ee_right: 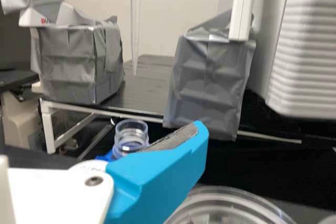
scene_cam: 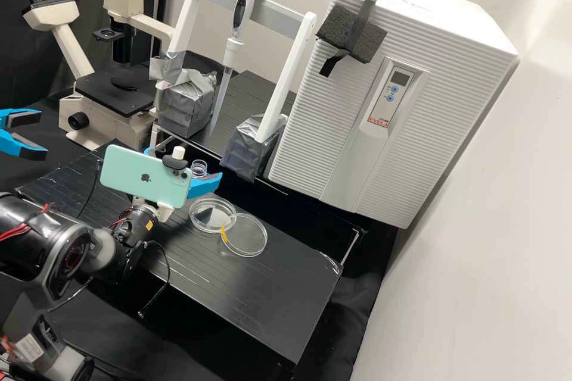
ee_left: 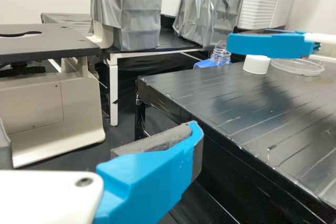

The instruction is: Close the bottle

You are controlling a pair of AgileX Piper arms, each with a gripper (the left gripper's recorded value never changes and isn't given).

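Observation:
The small clear bottle (scene_cam: 199,166) stands open at the back edge of the black bench (scene_cam: 268,292); its open mouth also shows in the wrist views (ee_left: 220,56) (ee_right: 130,135). A white cap (ee_left: 256,64) stands upright on the bench beside it, partly behind a blue finger (ee_left: 268,44) of my right gripper. My right gripper (scene_cam: 196,174) is open at the bottle, one finger (ee_right: 157,171) just in front of it. I cannot tell whether that finger touches the cap. My left gripper (scene_cam: 21,133) hangs open off the bench's left end, away from both.
A mint green phone (scene_cam: 143,175) rides on the right arm. Two clear petri dishes (scene_cam: 212,213) (scene_cam: 244,235) lie just right of the bottle. Behind are a pipette (scene_cam: 229,65) on a stand, a microscope (scene_cam: 95,95) and a large white machine (scene_cam: 387,89).

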